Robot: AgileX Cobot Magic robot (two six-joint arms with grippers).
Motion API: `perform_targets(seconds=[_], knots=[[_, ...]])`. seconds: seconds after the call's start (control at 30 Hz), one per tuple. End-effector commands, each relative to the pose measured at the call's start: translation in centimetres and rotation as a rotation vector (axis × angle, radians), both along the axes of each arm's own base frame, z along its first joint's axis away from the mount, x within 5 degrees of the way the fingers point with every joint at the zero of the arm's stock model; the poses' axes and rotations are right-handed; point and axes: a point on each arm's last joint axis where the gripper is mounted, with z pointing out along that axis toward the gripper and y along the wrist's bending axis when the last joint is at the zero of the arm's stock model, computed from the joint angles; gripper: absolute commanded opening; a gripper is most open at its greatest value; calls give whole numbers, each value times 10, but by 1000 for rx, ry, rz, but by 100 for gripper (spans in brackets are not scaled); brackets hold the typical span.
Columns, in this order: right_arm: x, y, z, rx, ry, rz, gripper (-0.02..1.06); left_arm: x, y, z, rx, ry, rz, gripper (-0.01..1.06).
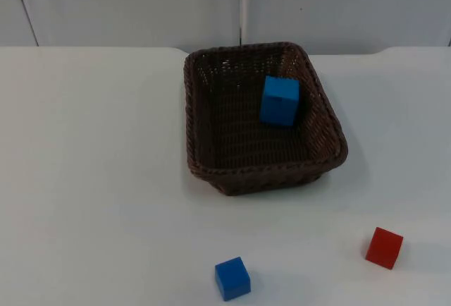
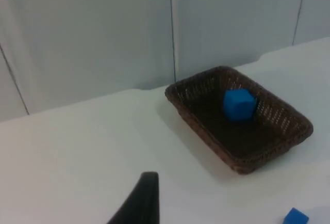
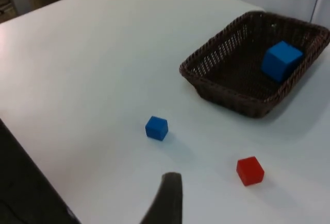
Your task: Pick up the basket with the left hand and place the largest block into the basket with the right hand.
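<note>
A dark brown wicker basket (image 1: 246, 175) stands on the white table, back of centre. The largest block, a blue cube (image 1: 280, 100), lies inside it, tilted against the right wall. From the left wrist view, the basket (image 2: 206, 133) with the blue cube (image 2: 238, 104) is well ahead of my left gripper (image 2: 139, 203), which hangs over bare table. From the right wrist view, my right gripper (image 3: 167, 201) is above the table's front, far from the basket (image 3: 227, 97) and its cube (image 3: 281, 60). Nothing is held by either gripper.
A small blue block (image 1: 232, 278) (image 3: 156, 128) and a small red block (image 1: 384, 247) (image 3: 250, 170) lie near the front edge. The grey partition wall (image 1: 141, 3) closes the table behind the basket. The table's left half (image 1: 91, 165) is bare.
</note>
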Motion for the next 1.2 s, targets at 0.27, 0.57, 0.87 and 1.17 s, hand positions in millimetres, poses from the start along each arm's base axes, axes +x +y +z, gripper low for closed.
perform_targets(seconds=[0.27, 0.57, 0.87, 1.17], knots=[[6, 6, -19, -48, 51, 2, 77, 28, -6, -60, 35, 199, 20, 105], [6, 6, -19, -48, 51, 2, 77, 30, -7, -66, 40, 226, 24, 105], [7, 4, -19, -51, 48, -20, 77, 31, -4, -66, 26, 235, 65, 105], [7, 4, -19, -53, 45, -21, 77, 31, -4, -66, 26, 235, 65, 105]])
